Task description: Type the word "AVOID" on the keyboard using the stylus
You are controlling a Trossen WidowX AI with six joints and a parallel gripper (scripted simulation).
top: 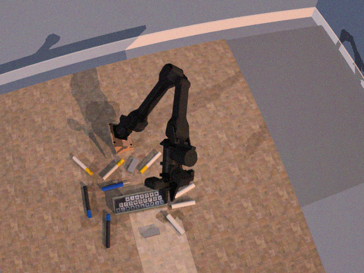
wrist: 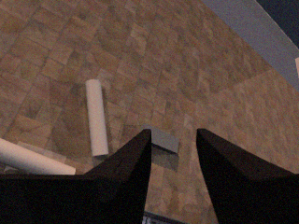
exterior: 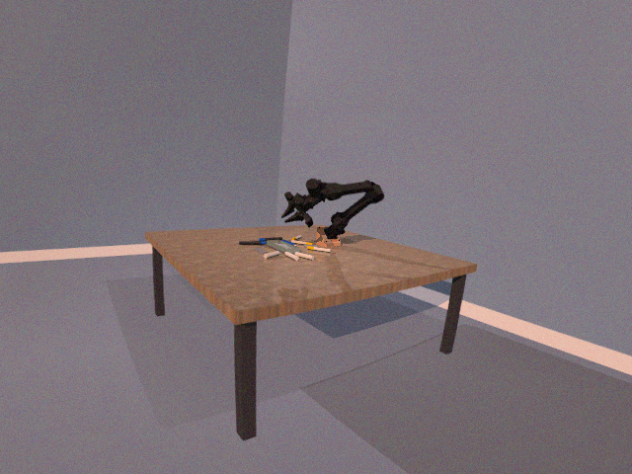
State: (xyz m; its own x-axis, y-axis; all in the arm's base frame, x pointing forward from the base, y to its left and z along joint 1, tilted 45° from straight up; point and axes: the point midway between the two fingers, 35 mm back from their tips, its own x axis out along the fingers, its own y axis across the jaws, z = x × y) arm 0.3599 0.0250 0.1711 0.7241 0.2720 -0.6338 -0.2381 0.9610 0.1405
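The keyboard [top: 139, 201] [exterior: 282, 247] lies on the table, and a sliver of its edge shows at the bottom of the wrist view. The stylus, a blue rod [top: 112, 186] with a thin pale tip, lies on the table just behind the keyboard's left part in the top view. My gripper [top: 169, 198] [exterior: 283, 218] [wrist: 173, 136] is partly open, with nothing between its fingers. It hangs above the table over the keyboard's right end in the top view, well away from the stylus.
Three white sticks [top: 183, 203] [wrist: 97, 119] lie right of the keyboard. Three white-and-yellow sticks [top: 150, 162] and a grey block [top: 133, 164] lie near the arm's base. Two black-and-blue sticks [top: 107, 232] lie left. Another grey block [top: 149, 231] [wrist: 164, 139] lies in front.
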